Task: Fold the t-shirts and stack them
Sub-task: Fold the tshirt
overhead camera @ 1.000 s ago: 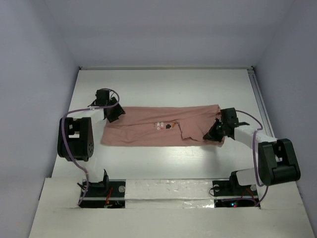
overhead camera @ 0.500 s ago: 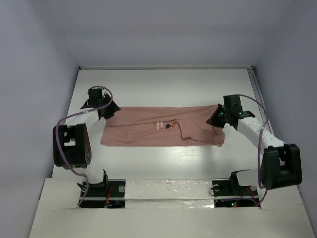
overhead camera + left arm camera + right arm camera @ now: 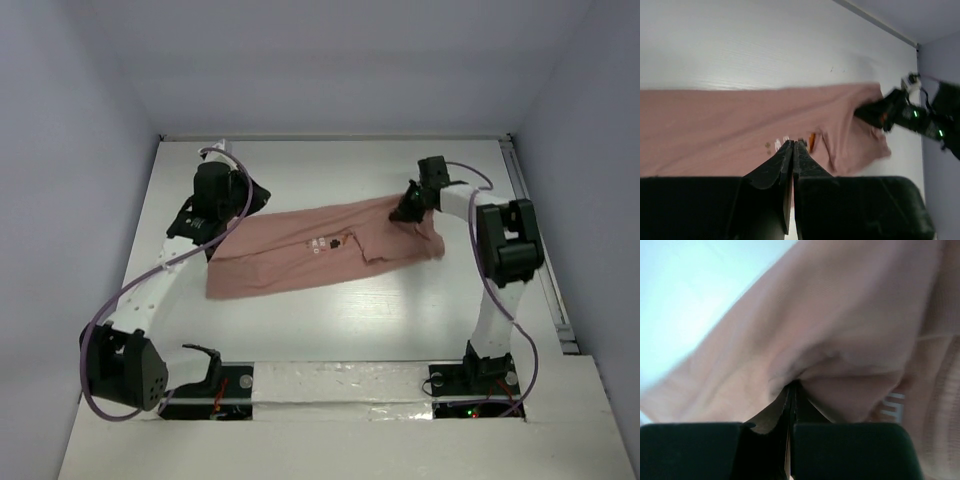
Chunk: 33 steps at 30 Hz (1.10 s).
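Note:
The salmon-pink t-shirt (image 3: pixel 300 255) lies as a long folded strip, slanting from near left to far right, with its small chest print (image 3: pixel 325 243) facing up. My right gripper (image 3: pixel 403 212) is shut on the shirt's far right edge. In the right wrist view the fabric (image 3: pixel 840 315) bunches at the pinched tips (image 3: pixel 791 385). My left gripper (image 3: pixel 256 197) hovers by the shirt's far left corner. In the left wrist view its jaws (image 3: pixel 793 143) are pressed together with nothing between them, and the shirt (image 3: pixel 715 125) lies well below.
The white table (image 3: pixel 330 165) is boxed in by pale walls at the back and both sides. A thin rail (image 3: pixel 528 215) runs along its right edge. A raised white ledge (image 3: pixel 340 385) crosses the front between the arm bases.
My left gripper shut and its arm stretched out toward the back. My right gripper moved back and left with the shirt's right end, so the strip now lies slanted.

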{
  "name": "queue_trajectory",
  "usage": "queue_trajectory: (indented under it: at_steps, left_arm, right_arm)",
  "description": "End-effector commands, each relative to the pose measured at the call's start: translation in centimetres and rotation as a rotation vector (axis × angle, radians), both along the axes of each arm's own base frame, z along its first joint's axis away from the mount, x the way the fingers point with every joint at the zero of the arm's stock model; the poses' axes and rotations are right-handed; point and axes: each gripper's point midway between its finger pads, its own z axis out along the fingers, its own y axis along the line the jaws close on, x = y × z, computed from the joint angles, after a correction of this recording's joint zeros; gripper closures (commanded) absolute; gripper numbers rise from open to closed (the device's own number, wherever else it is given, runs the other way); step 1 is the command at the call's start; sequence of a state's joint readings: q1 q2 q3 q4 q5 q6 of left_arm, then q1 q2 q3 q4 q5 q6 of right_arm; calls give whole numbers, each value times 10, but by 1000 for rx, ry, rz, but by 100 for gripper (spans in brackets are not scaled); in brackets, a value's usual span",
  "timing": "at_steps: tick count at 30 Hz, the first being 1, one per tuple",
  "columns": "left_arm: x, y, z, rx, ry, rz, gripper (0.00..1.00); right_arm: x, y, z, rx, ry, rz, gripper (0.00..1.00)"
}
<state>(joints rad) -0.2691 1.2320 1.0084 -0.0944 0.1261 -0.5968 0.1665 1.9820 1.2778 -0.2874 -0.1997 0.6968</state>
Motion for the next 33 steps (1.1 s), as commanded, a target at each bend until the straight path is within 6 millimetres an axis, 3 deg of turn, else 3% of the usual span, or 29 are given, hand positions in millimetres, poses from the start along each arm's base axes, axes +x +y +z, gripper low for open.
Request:
queue_trajectory:
  at_steps: [1, 2, 3, 4, 5, 6, 7, 8, 9, 10, 11, 12, 14, 15, 16, 17, 18, 19, 20, 21, 22, 23, 25, 26, 28, 29, 31, 33]
  left_arm:
    - [-18, 7, 28, 4, -33, 36, 100]
    - [-21, 10, 29, 20, -31, 50, 100]
    - [-29, 17, 31, 44, -25, 67, 100]
    - [-32, 19, 33, 57, -24, 70, 99]
    - [-33, 25, 36, 77, -30, 85, 97]
    - [-33, 29, 43, 97, -48, 98, 92]
    - [-34, 33, 47, 108, -51, 110, 89]
    - [-34, 32, 51, 112, -60, 106, 83]
    - [-31, 32, 62, 109, -83, 105, 74]
    - [-29, 31, 63, 112, -82, 102, 72]
    - [-27, 29, 69, 106, -95, 97, 69]
    - [-24, 28, 78, 99, -117, 91, 64]
    - [-19, 25, 83, 101, -137, 79, 62]
    - [-17, 25, 90, 101, -153, 79, 63]
    - [-16, 25, 92, 105, -157, 81, 64]
    - [-15, 24, 97, 105, -169, 75, 66]
    - [-15, 23, 106, 99, -191, 68, 79]
    - [-14, 21, 110, 94, -198, 61, 85]
    - [-14, 20, 114, 87, -201, 60, 90]
    - [-13, 23, 122, 79, -213, 71, 100]
    - [-12, 23, 123, 75, -208, 73, 100]
    - [-12, 22, 124, 70, -205, 75, 100]
    - [-14, 17, 128, 45, -209, 49, 100]
    - [-14, 15, 129, 39, -210, 45, 100]
    - [-16, 13, 128, 34, -211, 27, 100]
    - [-17, 12, 128, 32, -213, 21, 100]
    - [-20, 10, 125, 32, -207, 3, 100]
    - [-23, 9, 121, 33, -199, -10, 100]
  right_arm:
    - [65, 29, -39, 20, -5, 27, 100]
    - [121, 56, 14, 81, -140, 60, 100]
    - [164, 91, 43, 160, -222, 110, 100]
    - [157, 96, -7, 157, -134, 100, 100]
    - [201, 120, 98, 275, -366, 154, 98]
    - [204, 136, 122, 344, -393, 156, 91]
    - [202, 139, 109, 370, -353, 150, 80]
    - [205, 146, 182, 435, -512, 196, 45]
    - [197, 145, 198, 431, -530, 220, 27]
    - [187, 142, 211, 412, -550, 238, 17]
    - [159, 132, 313, 416, -763, 267, 4]
    - [137, 131, 244, 369, -620, 267, 2]
    - [95, 128, 252, 366, -635, 293, 6]
    - [60, 126, 286, 372, -694, 311, 20]
    - [26, 126, 223, 351, -556, 311, 47]
    - [2, 131, 209, 349, -519, 323, 99]
    - [-34, 150, 219, 372, -538, 377, 100]
    - [-69, 153, 169, 352, -425, 387, 100]
    - [-83, 158, 160, 338, -434, 375, 100]
    - [-110, 176, 149, 349, -401, 400, 100]
    - [-121, 177, 143, 347, -384, 384, 94]
    - [-129, 177, 124, 333, -352, 362, 71]
    - [-146, 194, 110, 349, -304, 364, 53]
    - [-148, 199, 90, 325, -260, 352, 48]
    - [-151, 210, 73, 326, -208, 314, 45]
    - [-148, 212, 53, 308, -164, 297, 45]
    - [-143, 223, 46, 321, -147, 261, 45]
    - [-140, 228, 26, 305, -114, 229, 45]
